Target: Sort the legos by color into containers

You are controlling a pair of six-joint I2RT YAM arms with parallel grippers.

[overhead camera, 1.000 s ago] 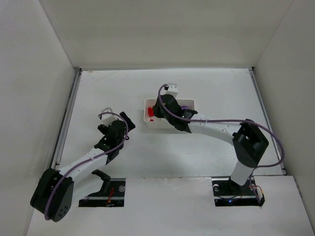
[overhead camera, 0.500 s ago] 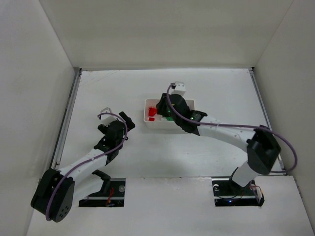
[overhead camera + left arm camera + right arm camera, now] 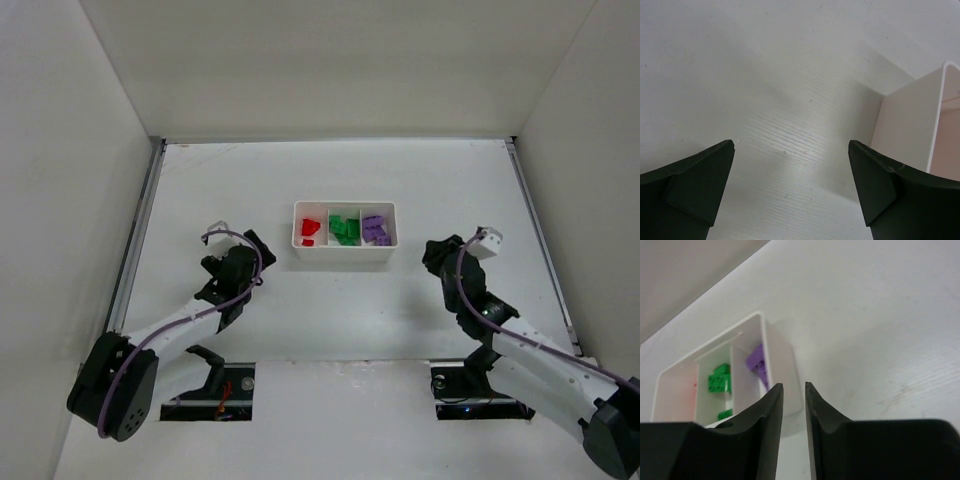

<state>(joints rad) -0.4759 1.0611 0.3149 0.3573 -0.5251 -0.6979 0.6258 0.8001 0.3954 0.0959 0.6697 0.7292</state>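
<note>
Sorting looks finished: legos [image 3: 347,229] sit in the tray [image 3: 345,257], red left, green middle, purple right. Left gripper [image 3: 791,146] spread; right gripper [image 3: 794,387] nearly pressed together, empty. Next is probably just parking the arms.

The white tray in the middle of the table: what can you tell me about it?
The small white rectangular plastic tray lies flat on the white table, its long side facing the arms. Two thin walls split it into three square compartments side by side. Seen from above, the left one holds red bricks, the middle green bricks, the right purple bricks. Only the table and the bricks touch it.
</note>
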